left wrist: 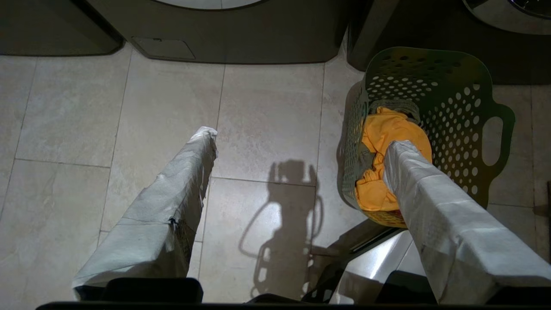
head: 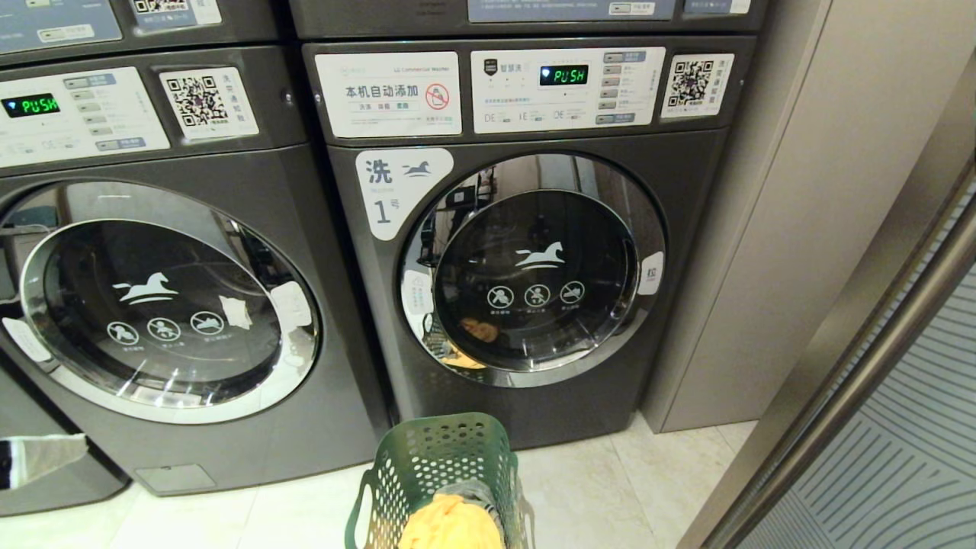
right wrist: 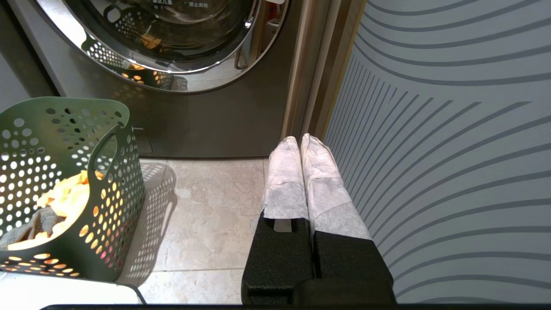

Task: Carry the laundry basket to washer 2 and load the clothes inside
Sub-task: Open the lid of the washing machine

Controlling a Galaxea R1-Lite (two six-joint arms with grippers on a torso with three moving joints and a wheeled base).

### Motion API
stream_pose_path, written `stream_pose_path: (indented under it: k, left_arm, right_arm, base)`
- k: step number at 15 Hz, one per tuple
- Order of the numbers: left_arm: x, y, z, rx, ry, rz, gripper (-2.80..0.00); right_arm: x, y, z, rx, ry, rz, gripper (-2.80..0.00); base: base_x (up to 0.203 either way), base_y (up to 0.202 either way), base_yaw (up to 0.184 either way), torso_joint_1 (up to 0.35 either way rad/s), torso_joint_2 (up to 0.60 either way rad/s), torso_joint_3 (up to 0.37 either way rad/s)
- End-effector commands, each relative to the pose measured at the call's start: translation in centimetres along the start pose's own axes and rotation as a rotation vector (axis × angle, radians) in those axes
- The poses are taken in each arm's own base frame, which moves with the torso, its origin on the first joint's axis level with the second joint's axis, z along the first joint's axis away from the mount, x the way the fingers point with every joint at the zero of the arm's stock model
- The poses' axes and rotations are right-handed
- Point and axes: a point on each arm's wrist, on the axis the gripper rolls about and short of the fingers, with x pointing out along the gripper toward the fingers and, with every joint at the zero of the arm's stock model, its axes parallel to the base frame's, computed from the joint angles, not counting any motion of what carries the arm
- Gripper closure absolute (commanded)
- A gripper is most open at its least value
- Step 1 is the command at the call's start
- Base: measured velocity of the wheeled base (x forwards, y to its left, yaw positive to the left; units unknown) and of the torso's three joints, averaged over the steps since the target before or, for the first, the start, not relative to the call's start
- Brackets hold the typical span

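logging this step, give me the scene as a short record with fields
basket: the laundry basket stands on the tiled floor in front of the washer labelled 1
contents: yellow garment on top of a grey one
washer doors: both doors in the head view are closed; displays read PUSH
left gripper: left gripper open, jaws wide apart above floor and basket, holding nothing
right gripper: right gripper shut, empty, beside the striped panel
loading: not yet started
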Motion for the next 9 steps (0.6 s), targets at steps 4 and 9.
stream_pose_path:
  k: [4, 9]
  left_arm:
    - [2.2, -0.4, 1.1, 0.006, 0.052, 0.011, -2.8]
    - [11.9, -0.9, 3.8, -0.078, 0.156, 0.079, -2.8]
  right_arm:
    - [0.0, 0.0, 0.0, -0.001, 0.002, 0.001, 0.0]
    - [0.0, 0.0, 0.0, -0.001, 0.002, 0.001, 0.0]
  base:
    - [0.0, 0.0, 0.0, 0.0, 0.0, 0.0]
    - [0.0, 0.0, 0.0, 0.0, 0.0, 0.0]
